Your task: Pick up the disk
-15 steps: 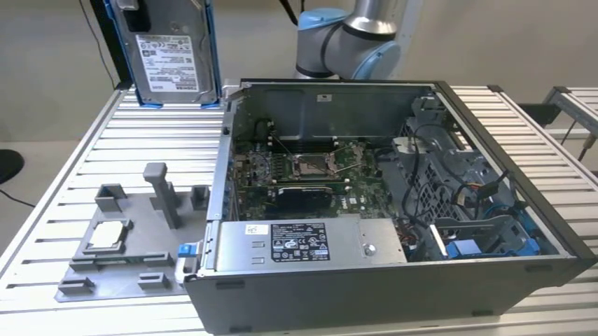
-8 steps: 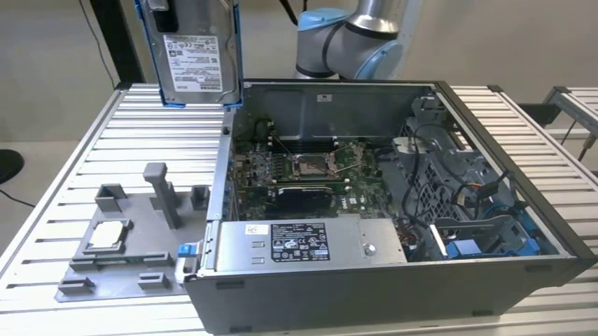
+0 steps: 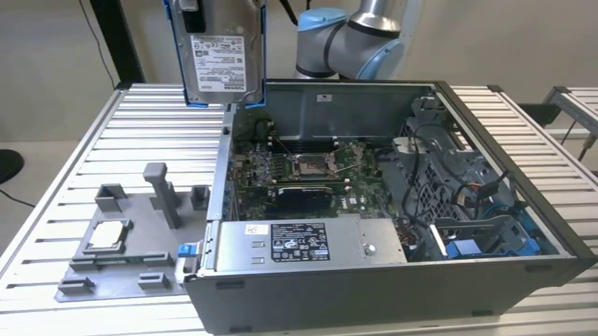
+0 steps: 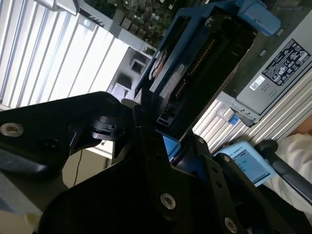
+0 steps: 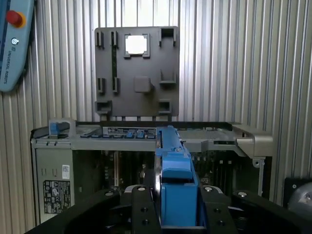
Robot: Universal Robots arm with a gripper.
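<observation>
Exterior view, from its left: a slatted metal surface [image 3: 140, 140] carries a grey fixture plate [image 3: 140, 262] with upright posts. A small square silver chip [image 3: 108, 234] sits in a holder on the plate. Higher up and further along, the disk [image 3: 223, 59] hangs upright in the air, well clear of the surface. Its white label faces the camera and the blue frame runs down both long edges. Its lower edge overlaps the far left corner of the open computer case [image 3: 374, 301]; cannot tell whether it is over the case or behind it. Nothing touches the disk from below.

Inside the case a motherboard [image 3: 309, 168] has a socket in its middle. A grey power supply box [image 3: 299, 241] with a black-and-white label lies along the near wall. Cables and a blue-tabbed drive cage [image 3: 477, 241] fill the side at the exterior view's right. The robot arm [image 3: 351, 38] stands behind the case's rear wall.

First wrist view: the end effector [image 5: 178, 212] is clamped on the disk, black fingers [image 5: 141, 195] pressed on either side of the blue frame, the disk edge-on between them. Beyond it are the case rim, the fixture plate with the chip, and a pendant [image 5: 12, 44] with a red button on the slats.

Second wrist view: the disk's dark underside with its connector projects from the end effector, with the power supply box beyond.
</observation>
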